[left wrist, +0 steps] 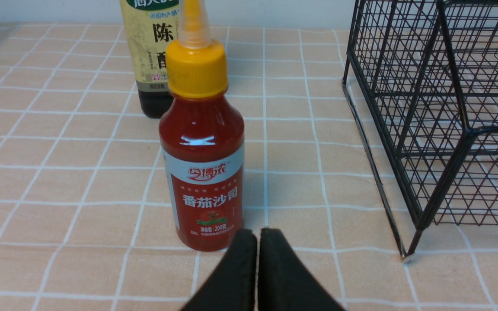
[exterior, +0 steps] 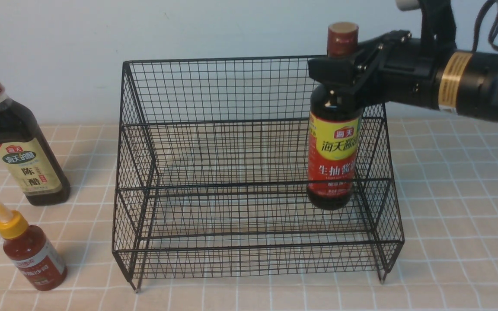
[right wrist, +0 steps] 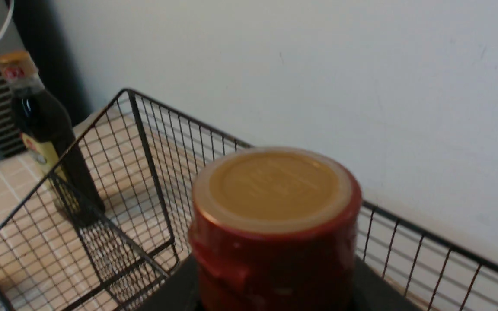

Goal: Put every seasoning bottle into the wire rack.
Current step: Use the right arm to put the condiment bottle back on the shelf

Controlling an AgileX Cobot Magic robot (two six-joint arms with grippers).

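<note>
Right hand (exterior: 337, 73) gripping the soy sauce bottle (exterior: 334, 155) by its neck, just under the cap; fingers closed around it. Bottle roughly upright, slight tilt, yellow and red label facing the camera, at the right end of the wire rack (exterior: 253, 185). Its base shows behind the rack's middle front bar, above the lower front bar; can't tell if it touches the mesh. Right wrist view: red cap (right wrist: 275, 190) up close, top of it tan, dark blurry fingers either side.

Left hand (left wrist: 257, 268) shut, fingertips together, nothing between them; seen in left wrist view, near the sauce bottle.

Rack: black mesh, tall back, sloped sides, standing on the desk (exterior: 456, 194), pale wall (exterior: 231, 26) behind. Desk cover is tan with white grid lines.

Vinegar bottle (exterior: 24, 142), dark, gold cap, beige label, stands on desk left of rack, outside it. Small squeeze bottle (exterior: 35, 257), red with yellow cap and pointed nozzle, also on desk left of rack, nearer the camera than the vinegar, apart from the rack. Both upright.
</note>
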